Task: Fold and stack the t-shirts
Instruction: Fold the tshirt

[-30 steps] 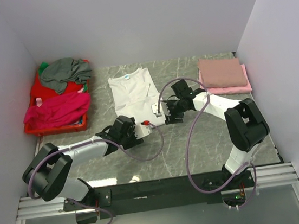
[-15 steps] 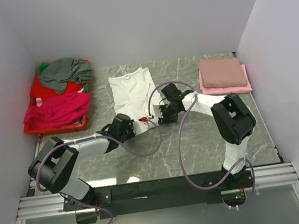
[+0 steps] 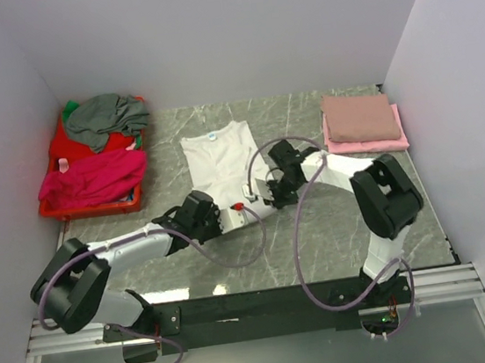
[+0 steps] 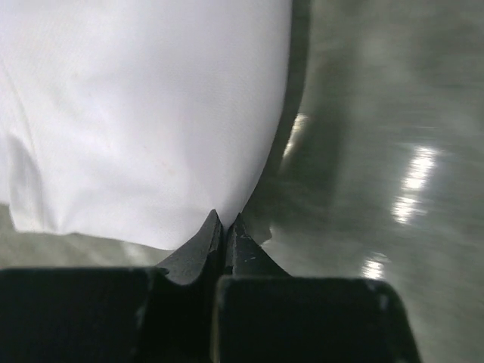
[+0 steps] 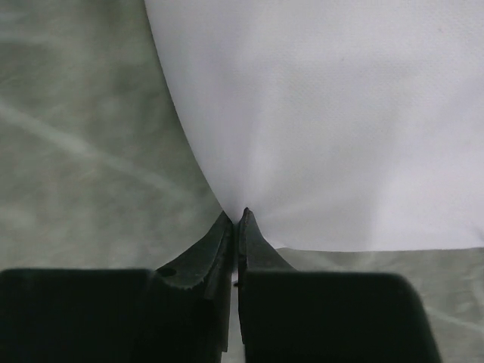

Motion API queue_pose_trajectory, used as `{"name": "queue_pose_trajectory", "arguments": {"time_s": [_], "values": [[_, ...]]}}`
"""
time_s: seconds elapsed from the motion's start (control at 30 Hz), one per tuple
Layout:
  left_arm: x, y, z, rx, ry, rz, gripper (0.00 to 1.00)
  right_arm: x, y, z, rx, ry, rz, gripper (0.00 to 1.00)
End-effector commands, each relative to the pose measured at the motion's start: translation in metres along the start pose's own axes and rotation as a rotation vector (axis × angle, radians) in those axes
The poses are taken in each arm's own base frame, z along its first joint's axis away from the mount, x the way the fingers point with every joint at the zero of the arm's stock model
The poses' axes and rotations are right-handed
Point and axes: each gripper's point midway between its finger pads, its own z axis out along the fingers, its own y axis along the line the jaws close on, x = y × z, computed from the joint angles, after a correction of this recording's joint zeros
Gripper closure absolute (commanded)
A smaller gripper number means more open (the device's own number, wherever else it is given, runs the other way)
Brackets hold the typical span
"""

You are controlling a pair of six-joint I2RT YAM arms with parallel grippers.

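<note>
white tee (image 3: 215,154) lies flat mid-worktop (image 3: 336,223), neck label toward the far wall. left claw (image 4: 224,221) is closed tight, pinching the tee's near hem on the left side; right claw (image 5: 239,215) is closed tight on the hem's right corner. folded pink tees (image 3: 360,118) are stacked far right. grey tee (image 3: 106,117) and magenta tee (image 3: 92,178) are heaped in the red basket (image 3: 51,208), far left.

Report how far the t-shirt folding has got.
Done: a dusty-pink t-shirt folded on a pale pink t-shirt, far right. In hand: the white t-shirt lies flat mid-table, left gripper and right gripper each shut on its near hem. Left: the grey t-shirt and magenta t-shirt heaped in the red basket.
</note>
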Motion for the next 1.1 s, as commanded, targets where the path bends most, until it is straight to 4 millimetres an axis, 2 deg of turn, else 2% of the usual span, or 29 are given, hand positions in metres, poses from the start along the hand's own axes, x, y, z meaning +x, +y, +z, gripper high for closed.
{"name": "queue_pose_trajectory", "arguments": {"time_s": [0.0,0.07,0.1,0.2,0.27,0.33,0.4,0.43,0.47,0.5,0.53,0.57,0.6,0.63,0.67,0.7,0.73,0.77,0.8,0.83,0.87,0.93,0.97,1.03,1.07], "values": [[-0.025,-0.054,-0.021,0.228,-0.084,-0.019,1.00,0.004,0.073,-0.029,-0.182,-0.017,0.014,1.00],[-0.029,-0.079,-0.031,0.307,-0.090,-0.033,1.00,0.002,0.092,-0.038,-0.230,-0.037,0.014,1.00],[-0.036,-0.086,-0.037,0.338,-0.120,-0.040,1.00,0.003,0.109,-0.047,-0.255,-0.038,0.024,1.00],[-0.043,-0.107,-0.052,0.412,-0.151,-0.066,1.00,0.001,0.132,-0.059,-0.262,-0.065,0.023,1.00],[-0.046,-0.105,-0.056,0.406,-0.164,-0.055,1.00,-0.003,0.127,-0.065,-0.212,-0.070,0.037,1.00],[-0.048,-0.090,-0.055,0.341,-0.166,-0.020,1.00,-0.007,0.116,-0.070,-0.166,-0.067,0.072,1.00],[-0.053,-0.067,-0.051,0.269,-0.180,-0.002,1.00,-0.015,0.086,-0.078,-0.076,-0.071,0.080,1.00],[-0.061,-0.049,-0.051,0.225,-0.201,0.018,0.99,-0.017,0.076,-0.082,-0.048,-0.070,0.110,1.00],[-0.057,-0.025,-0.047,0.180,-0.197,-0.012,1.00,-0.024,0.053,-0.088,0.000,-0.075,0.111,1.00],[-0.059,-0.010,-0.046,0.153,-0.208,-0.015,1.00,-0.028,0.040,-0.091,0.027,-0.077,0.121,1.00],[-0.063,0.021,-0.048,0.092,-0.230,-0.012,1.00,-0.028,0.027,-0.095,0.054,-0.080,0.162,1.00],[-0.060,0.032,-0.041,0.080,-0.217,-0.015,1.00,-0.035,0.002,-0.098,0.100,-0.094,0.168,1.00],[-0.071,0.056,-0.042,0.032,-0.244,0.013,1.00,-0.035,-0.014,-0.100,0.136,-0.086,0.183,1.00],[-0.068,0.075,-0.042,0.003,-0.241,0.002,1.00,-0.036,-0.027,-0.102,0.166,-0.092,0.230,1.00],[-0.062,0.083,-0.031,0.010,-0.216,-0.007,1.00,-0.041,-0.055,-0.103,0.226,-0.111,0.238,1.00],[-0.073,0.105,-0.032,-0.030,-0.243,0.007,1.00,-0.040,-0.069,-0.103,0.257,-0.109,0.262,1.00],[-0.067,0.121,-0.029,-0.050,-0.239,-0.009,1.00,-0.040,-0.081,-0.102,0.278,-0.113,0.302,1.00],[-0.059,0.126,-0.016,-0.038,-0.221,-0.025,1.00,-0.042,-0.102,-0.097,0.303,-0.118,0.313,1.00],[-0.063,0.143,-0.015,-0.068,-0.233,-0.025,1.00,-0.040,-0.113,-0.094,0.320,-0.111,0.350,1.00],[-0.055,0.157,-0.011,-0.087,-0.226,-0.045,1.00,-0.039,-0.121,-0.091,0.330,-0.109,0.364,1.00],[-0.043,0.159,0.005,-0.065,-0.199,-0.068,1.00,-0.039,-0.139,-0.085,0.355,-0.116,0.378,1.00],[-0.038,0.181,0.011,-0.106,-0.208,-0.087,1.00,-0.034,-0.156,-0.081,0.402,-0.108,0.425,1.00],[-0.030,0.182,0.022,-0.100,-0.195,-0.100,1.00,-0.032,-0.169,-0.077,0.432,-0.114,0.437,1.00],[-0.027,0.196,0.026,-0.125,-0.202,-0.116,1.00,-0.024,-0.180,-0.073,0.465,-0.102,0.479,1.00],[-0.022,0.195,0.033,-0.116,-0.191,-0.127,1.00,-0.026,-0.189,-0.076,0.493,-0.113,0.479,1.00]]}}
